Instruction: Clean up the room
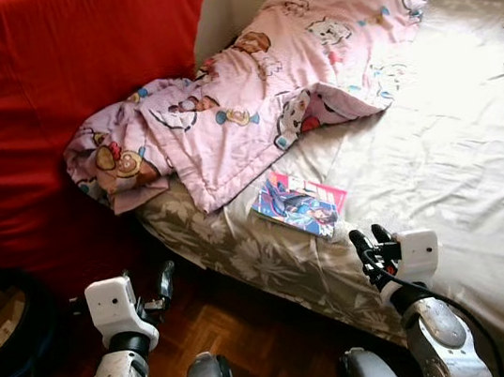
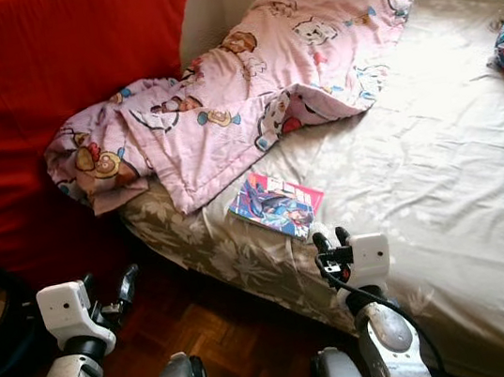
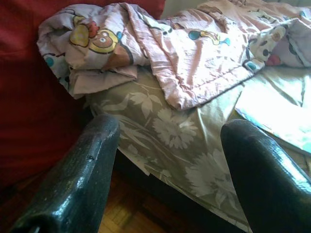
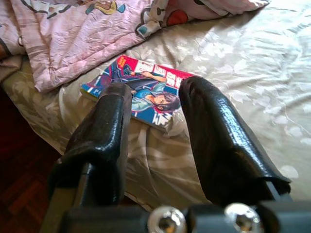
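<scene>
Comic book [image 1: 299, 202] flat on bed [image 1: 455, 149] edge, at 11 o'clock from right gripper [image 1: 371, 239], long axis 10-to-4. Right nearer, fingers parted, empty. Left gripper [image 1: 164, 282] open, empty, over floor.

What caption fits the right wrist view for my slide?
Right gripper, fingers open, poised above a comic book lying on the bed beside a rumpled pink blanket.

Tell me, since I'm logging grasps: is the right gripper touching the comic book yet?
Apart. The right eye view shows bare sheet between the right gripper and the comic book; its jaws stand open, empty.
</scene>
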Controlling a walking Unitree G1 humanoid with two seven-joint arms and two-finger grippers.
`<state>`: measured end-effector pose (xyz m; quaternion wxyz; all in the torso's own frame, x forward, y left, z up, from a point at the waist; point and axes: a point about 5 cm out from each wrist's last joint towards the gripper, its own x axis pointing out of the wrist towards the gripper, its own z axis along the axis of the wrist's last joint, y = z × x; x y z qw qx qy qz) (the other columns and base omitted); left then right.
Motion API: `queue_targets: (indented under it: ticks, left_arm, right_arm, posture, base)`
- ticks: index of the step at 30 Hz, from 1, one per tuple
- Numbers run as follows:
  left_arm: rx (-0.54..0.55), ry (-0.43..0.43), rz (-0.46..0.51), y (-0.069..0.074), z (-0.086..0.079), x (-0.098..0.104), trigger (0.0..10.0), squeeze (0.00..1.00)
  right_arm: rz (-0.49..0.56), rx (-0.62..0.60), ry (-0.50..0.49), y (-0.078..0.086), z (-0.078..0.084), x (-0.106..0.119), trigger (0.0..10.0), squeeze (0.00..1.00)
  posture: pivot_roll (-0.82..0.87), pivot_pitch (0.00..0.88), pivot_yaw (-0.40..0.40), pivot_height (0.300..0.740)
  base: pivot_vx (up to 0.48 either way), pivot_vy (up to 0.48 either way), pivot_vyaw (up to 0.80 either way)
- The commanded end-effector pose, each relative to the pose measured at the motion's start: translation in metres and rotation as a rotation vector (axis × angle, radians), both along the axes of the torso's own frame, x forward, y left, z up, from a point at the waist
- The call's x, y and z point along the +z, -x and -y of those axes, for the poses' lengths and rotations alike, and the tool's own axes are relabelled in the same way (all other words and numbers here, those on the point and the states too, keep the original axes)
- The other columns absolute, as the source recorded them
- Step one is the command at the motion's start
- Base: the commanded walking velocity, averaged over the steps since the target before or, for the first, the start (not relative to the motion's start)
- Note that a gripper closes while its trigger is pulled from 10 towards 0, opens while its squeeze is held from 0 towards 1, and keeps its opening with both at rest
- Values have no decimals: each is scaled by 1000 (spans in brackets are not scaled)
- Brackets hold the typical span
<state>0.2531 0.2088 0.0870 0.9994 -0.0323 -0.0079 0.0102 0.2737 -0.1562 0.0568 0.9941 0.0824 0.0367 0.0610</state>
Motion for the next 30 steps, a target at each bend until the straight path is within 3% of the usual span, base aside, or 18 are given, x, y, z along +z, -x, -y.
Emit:
queue_targets:
  ticks: [1,6,11,30]
  left_arm:
    - [-18,-19,2,1,2,4,10000,0]
    - [-28,-13,-4,1,3,3,10000,0]
    - [-32,-8,-2,1,4,3,10000,0]
    - [-54,2,-2,0,9,4,10000,0]
  right_arm:
    - [0,2,0,3,-1,-1,10000,0]
    - [10,18,24,3,-3,0,10000,0]
    - [13,25,19,3,-4,0,10000,0]
    - [-1,13,-3,4,-4,-3,10000,0]
  posture:
    - [-36,166,5,599]
    - [-36,159,5,599]
    - [-37,158,4,599]
    - [-39,140,8,599]
  base:
    - [0,0,0]
    - [0,0,0]
    - [0,0,658]
    - [275,0,0]
